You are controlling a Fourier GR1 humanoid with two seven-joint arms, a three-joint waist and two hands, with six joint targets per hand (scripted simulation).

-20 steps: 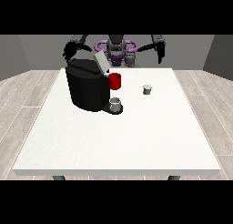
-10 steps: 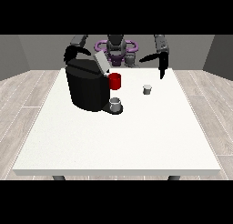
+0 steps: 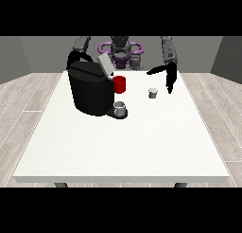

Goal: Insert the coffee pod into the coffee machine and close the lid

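Pod: on table, right of machine; untouched.
Lid: raised.
Hand at view's right: fingers spread, empty, beside pod.
Advice: lower straight over pod, pinch its sides.

Large white table on dark legs in the middle, pale grey wood-plank floor spreading on both sides, plain grey walls behind, darker toward the corners, soft even light, faint shadows on the tabletop
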